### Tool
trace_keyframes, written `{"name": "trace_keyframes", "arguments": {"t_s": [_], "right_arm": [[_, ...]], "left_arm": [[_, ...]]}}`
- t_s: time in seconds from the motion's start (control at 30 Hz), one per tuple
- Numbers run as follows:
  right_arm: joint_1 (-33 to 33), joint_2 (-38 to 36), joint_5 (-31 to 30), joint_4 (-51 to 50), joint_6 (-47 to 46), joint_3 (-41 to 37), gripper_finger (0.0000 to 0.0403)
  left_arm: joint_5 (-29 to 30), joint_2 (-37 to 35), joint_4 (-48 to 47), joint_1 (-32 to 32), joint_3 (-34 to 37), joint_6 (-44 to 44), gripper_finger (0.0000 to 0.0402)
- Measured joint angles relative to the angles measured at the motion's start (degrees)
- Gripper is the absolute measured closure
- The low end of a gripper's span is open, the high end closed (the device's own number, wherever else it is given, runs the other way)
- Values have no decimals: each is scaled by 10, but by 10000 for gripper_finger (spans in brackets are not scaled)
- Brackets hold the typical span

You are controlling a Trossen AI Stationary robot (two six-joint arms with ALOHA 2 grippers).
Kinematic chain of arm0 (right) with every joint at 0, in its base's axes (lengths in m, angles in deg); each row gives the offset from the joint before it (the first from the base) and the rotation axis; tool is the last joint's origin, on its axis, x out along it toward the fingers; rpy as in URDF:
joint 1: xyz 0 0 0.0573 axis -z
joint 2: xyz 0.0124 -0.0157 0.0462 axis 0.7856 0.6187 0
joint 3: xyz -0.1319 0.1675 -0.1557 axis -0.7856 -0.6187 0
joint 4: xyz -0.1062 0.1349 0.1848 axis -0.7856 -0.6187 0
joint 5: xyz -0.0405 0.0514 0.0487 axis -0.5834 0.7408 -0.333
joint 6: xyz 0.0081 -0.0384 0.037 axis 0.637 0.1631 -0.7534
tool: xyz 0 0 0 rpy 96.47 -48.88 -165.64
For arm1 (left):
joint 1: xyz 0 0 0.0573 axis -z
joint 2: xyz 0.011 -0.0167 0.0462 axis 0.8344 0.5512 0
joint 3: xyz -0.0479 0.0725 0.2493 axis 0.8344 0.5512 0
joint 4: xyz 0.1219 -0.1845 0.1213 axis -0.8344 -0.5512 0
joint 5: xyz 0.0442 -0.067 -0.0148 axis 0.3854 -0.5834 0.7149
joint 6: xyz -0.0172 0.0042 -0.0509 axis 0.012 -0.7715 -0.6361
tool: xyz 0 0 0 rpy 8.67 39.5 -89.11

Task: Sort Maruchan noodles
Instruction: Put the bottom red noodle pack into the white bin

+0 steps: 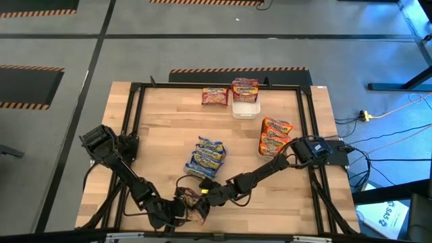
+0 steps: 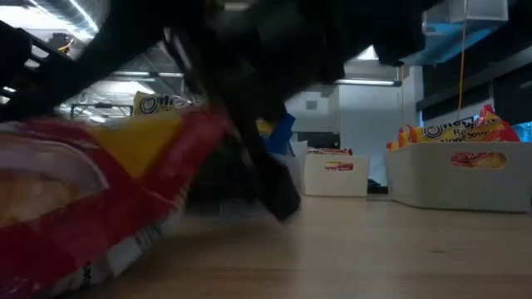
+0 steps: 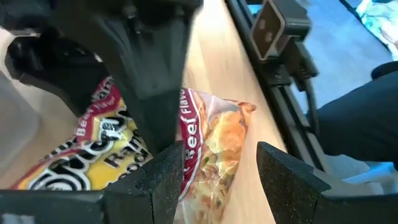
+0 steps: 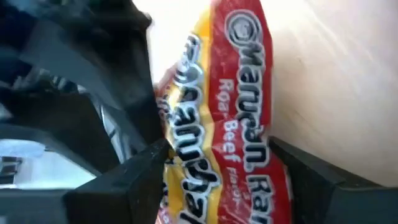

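Note:
A dark red Maruchan beef packet [image 1: 196, 214] sits near the table's front edge, where both grippers meet. In the low view the packet [image 2: 100, 183] slants, with one end on the wood and the other raised. My right gripper [image 4: 221, 165] comes from the right and is part open across the packet's width. My left gripper [image 3: 221, 177] comes from the left and is open. Its fingers stand on either side of the packet's noodle-picture end [image 3: 217, 149], with bare wood showing beside one finger. My right gripper pinches the packet's two long edges [image 4: 273, 155] between its two fingers, which lie across the packet and slant down from the table's right. The packet is tilted, its lower end [image 2: 50, 266] on the table. My left gripper's inner finger [image 3: 168, 180] overlaps the packet's edge; I cannot tell if it touches.
A pile of blue packets [image 1: 206, 156] lies mid-table, and an orange pile [image 1: 275, 135] lies to the right. At the far edge one red packet [image 1: 214, 96] lies on the wood and another [image 1: 245, 88] tops a clear container [image 1: 245, 109]. A black frame rail [image 1: 307, 121] rings the table.

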Motion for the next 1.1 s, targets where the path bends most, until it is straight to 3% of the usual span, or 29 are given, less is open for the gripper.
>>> {"name": "trace_keyframes", "arguments": {"t_s": [0.23,0.5,0.67,1.1], "right_arm": [[-1,12,-3,19,3,1,162],[-1,13,-15,35,25,0,275],[-1,14,-25,47,58,0,331],[-17,11,-18,94,148,-2,358]], "left_arm": [[-1,0,2,-1,0,3,205],[0,-11,-5,5,1,-10,205],[3,-37,-56,18,1,-39,205],[5,-128,-107,58,1,-71,205]]}}
